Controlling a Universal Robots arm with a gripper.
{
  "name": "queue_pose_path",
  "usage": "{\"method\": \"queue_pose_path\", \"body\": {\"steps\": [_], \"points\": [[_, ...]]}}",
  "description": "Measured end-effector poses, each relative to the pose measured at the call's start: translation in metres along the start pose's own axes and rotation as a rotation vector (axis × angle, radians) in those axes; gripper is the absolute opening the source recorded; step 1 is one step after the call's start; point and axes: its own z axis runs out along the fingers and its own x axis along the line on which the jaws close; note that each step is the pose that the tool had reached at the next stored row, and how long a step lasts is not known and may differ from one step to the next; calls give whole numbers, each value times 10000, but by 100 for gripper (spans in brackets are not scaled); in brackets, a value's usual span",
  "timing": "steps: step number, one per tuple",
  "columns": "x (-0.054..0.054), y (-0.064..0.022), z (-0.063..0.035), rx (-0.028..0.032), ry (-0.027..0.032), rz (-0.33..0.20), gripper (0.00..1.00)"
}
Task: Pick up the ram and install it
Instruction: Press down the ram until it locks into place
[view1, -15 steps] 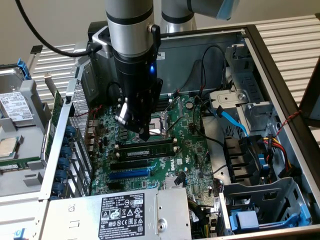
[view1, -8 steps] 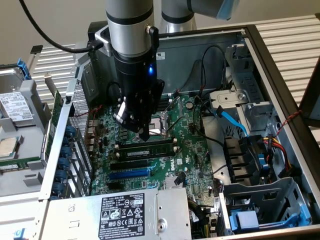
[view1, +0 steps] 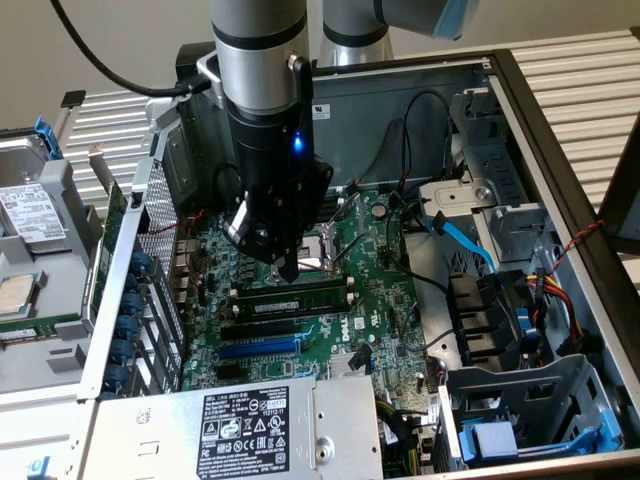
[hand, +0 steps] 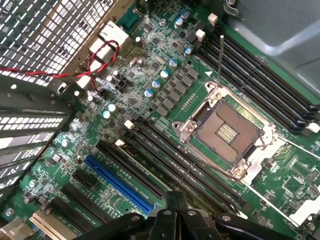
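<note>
The robot arm's hand (view1: 287, 268) hangs low inside an opened computer case (view1: 560, 170), its fingers pressed together and pinching nothing, the tips poised just above the green motherboard (view1: 385, 300). Directly below and just in front of the fingertips lies the ram (view1: 290, 297), a long green stick with dark chips, seated lengthwise in one of the black memory slots (view1: 262, 328) beside the bare processor socket (view1: 322, 250). The hand is very near the stick; whether the tips touch it cannot be told. In the wrist view the closed hand (hand: 176, 210) points down at a bank of long black slots (hand: 175, 165), with the open processor socket (hand: 227, 132) just beyond them and a blue expansion slot (hand: 117, 182) to one side. A twisted red and black wire (hand: 95, 62) loops over the board near the perforated metal wall (hand: 45, 30). A labelled power supply (view1: 240, 425) sits in the case on the near side of the hand.
</note>
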Motion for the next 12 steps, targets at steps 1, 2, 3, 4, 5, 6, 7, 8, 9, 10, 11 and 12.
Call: {"method": "queue_pose_path", "body": {"steps": [1, 2, 3, 4, 5, 6, 7, 8, 9, 10, 11, 12], "points": [[-2, 0, 2, -2, -1, 88, 11], [-4, -1, 3, -3, -2, 161, 11], [-7, -2, 3, -4, 0, 228, 11], [-10, -3, 2, -4, 2, 287, 11], [-15, -4, 2, -5, 3, 346, 11], [-20, -5, 2, -5, 4, 399, 11], [-24, -7, 3, -6, 4, 455, 11], [-24, -7, 3, -7, 5, 533, 11], [-24, -7, 3, -8, 8, 637, 11], [-25, -7, 4, -10, 8, 782, 11], [-26, -7, 5, -13, 10, 959, 11], [-25, -7, 6, -15, 12, 1120, 11]]}}
